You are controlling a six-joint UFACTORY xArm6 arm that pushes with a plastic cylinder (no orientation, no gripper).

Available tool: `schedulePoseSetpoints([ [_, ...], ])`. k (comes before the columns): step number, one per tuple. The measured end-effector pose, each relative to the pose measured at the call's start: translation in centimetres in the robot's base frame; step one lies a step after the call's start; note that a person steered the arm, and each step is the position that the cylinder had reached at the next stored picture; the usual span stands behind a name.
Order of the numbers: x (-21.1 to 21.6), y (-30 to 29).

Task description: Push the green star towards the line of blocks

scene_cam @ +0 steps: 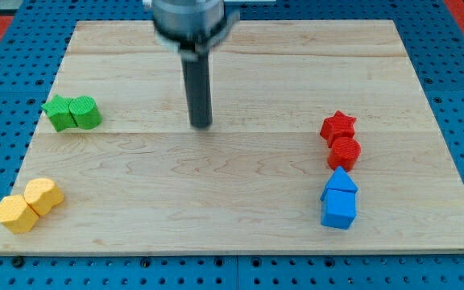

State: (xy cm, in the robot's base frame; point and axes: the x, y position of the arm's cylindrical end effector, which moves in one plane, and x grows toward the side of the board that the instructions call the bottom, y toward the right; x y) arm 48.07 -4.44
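Observation:
The green star (56, 112) lies at the view's left edge of the wooden board, touching a green rounded block (86, 113) on its right. My tip (202, 125) rests on the board near the middle, a little left of centre, well to the right of the green pair and apart from every block. At the view's right, a line of blocks runs top to bottom: a red star (338, 126), a red round block (345, 152), a blue house-shaped block (341, 183) and a blue cube (338, 209).
Two yellow blocks (29, 205) sit touching at the board's bottom left corner. The wooden board (232, 225) lies on a blue pegboard surface, with its edges all round the blocks.

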Motion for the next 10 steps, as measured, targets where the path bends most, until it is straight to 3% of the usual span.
schedulePoseSetpoints([
  [1,3.0,-9.5],
  [2,2.3,-18.3],
  [3,-2.5,-25.1],
  [4,-8.9,-22.5],
  [5,-8.8,-9.7],
  [6,-6.7,-8.7],
  [7,-9.1,-6.0],
  [8,-13.1,4.4],
  [9,-12.6,7.3],
  [10,-12.4,-2.0],
])
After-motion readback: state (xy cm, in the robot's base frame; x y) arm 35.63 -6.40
